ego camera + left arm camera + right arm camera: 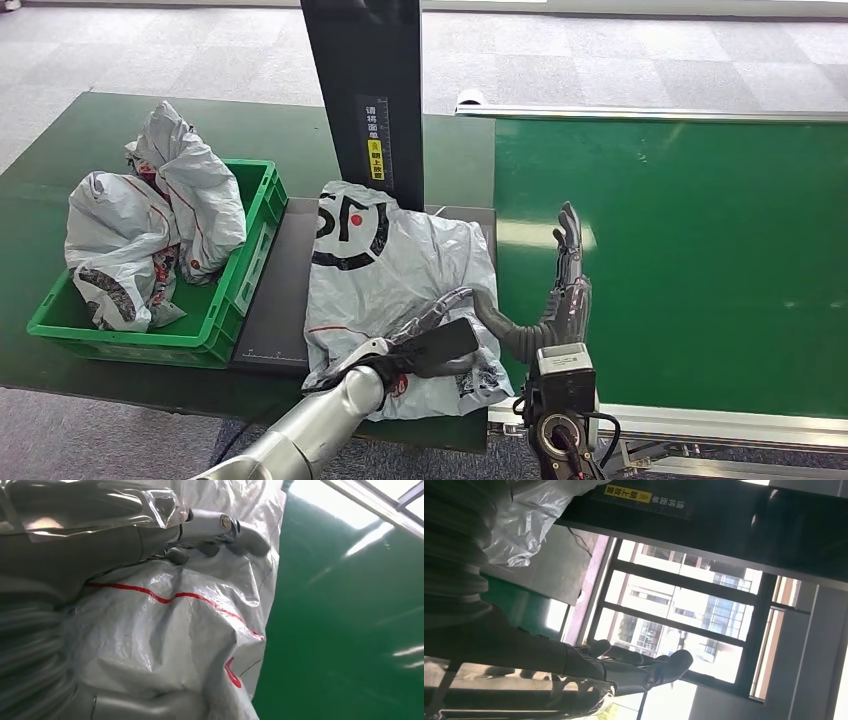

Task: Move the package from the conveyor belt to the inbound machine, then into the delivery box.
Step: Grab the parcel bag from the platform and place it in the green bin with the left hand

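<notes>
**One package on the scanner, two already boxed**

Two crumpled grey packages (150,230) already fill the green box (240,290) at far left. Just beside it lies the dark plate (275,300) of the inbound machine, whose black post (365,90) stands behind. The package (400,270) in hand, a white bag with black and red print, lies flat on that plate, its right edge spilling toward the belt (680,260).

The left hand (425,345) rests on the bag's near corner, fingers stretched over the plastic; the left wrist view shows fingers (235,530) lying on the wrinkled film, but whether they pinch it I cannot tell. The right hand (565,285) stands upright at the bag's right edge, fingers straight and apart, holding nothing.

Risks, as I judge them: the film is slick and slack, so a shallow hold could slip or lift only a fold. The box looks crowded, so the bag may perch on the pile and slide off. A low carry could catch the box rim.
</notes>
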You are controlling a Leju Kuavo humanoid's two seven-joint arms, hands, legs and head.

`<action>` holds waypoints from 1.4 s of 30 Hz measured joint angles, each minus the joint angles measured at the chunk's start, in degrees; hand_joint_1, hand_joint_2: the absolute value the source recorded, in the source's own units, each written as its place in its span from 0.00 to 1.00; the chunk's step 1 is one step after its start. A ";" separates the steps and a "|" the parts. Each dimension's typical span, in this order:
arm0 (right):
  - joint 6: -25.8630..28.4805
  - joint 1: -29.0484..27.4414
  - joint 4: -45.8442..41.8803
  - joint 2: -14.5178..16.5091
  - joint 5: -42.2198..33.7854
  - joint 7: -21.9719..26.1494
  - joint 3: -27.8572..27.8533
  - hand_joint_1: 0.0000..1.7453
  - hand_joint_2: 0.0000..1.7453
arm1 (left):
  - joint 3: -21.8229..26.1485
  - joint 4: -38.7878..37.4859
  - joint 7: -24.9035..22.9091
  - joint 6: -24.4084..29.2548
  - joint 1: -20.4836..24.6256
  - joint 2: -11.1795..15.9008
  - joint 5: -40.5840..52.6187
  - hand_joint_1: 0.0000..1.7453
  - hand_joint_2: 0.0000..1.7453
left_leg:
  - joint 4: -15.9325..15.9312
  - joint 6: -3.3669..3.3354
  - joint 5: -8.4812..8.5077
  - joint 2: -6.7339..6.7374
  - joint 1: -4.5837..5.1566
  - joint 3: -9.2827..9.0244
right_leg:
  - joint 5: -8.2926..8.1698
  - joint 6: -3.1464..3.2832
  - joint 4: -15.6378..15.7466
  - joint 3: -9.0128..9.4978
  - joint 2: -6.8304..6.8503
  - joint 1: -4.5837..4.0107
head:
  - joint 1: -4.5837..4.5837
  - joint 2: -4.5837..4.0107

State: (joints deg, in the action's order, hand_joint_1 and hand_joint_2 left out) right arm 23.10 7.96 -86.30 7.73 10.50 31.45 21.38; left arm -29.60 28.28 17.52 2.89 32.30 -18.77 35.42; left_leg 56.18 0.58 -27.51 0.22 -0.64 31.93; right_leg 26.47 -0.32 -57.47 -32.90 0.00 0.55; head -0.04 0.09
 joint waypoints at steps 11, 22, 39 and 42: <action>-0.28 -0.36 -0.18 0.65 0.73 -0.89 -1.15 0.00 1.00 | -13.07 -3.50 -8.81 19.81 0.11 -1.33 21.57 1.00 1.00 | 0.00 0.00 0.00 -0.02 -0.01 -0.03 | 0.00 0.00 0.00 0.00 -0.01 -0.01 | -0.01 0.00; -0.30 -1.20 -1.03 1.09 1.44 -1.11 -2.61 0.00 1.00 | -11.74 1.27 -3.43 32.24 -1.34 -0.68 17.92 1.00 1.00 | 0.00 0.00 0.00 0.00 0.00 -0.01 | 0.00 0.00 0.00 -0.03 -0.01 -0.01 | -0.01 0.00; 7.18 -6.65 -3.11 -0.50 -0.26 2.63 -4.72 0.00 1.00 | 12.29 62.62 1.47 37.20 -9.33 7.62 24.51 1.00 1.00 | -0.02 0.00 0.01 0.05 -0.02 0.11 | 0.02 0.00 -0.01 -0.14 -0.02 -0.03 | 0.00 0.00; 7.46 -6.90 -3.54 -0.80 -0.99 2.64 -4.74 0.00 1.00 | 17.50 62.45 -3.15 37.18 -5.27 9.82 25.77 1.00 1.00 | -0.02 0.01 0.09 0.05 -0.03 0.07 | -0.02 0.04 -0.01 -0.12 -0.01 -0.04 | -0.01 0.00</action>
State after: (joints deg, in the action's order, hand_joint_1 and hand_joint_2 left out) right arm 30.56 1.07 -89.83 6.93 9.50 34.10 16.64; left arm -12.11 90.73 14.37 40.07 27.03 -8.95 61.18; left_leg 56.15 0.58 -27.42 0.27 -0.67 32.00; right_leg 26.46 -0.28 -57.48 -33.01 -0.02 0.52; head -0.05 0.09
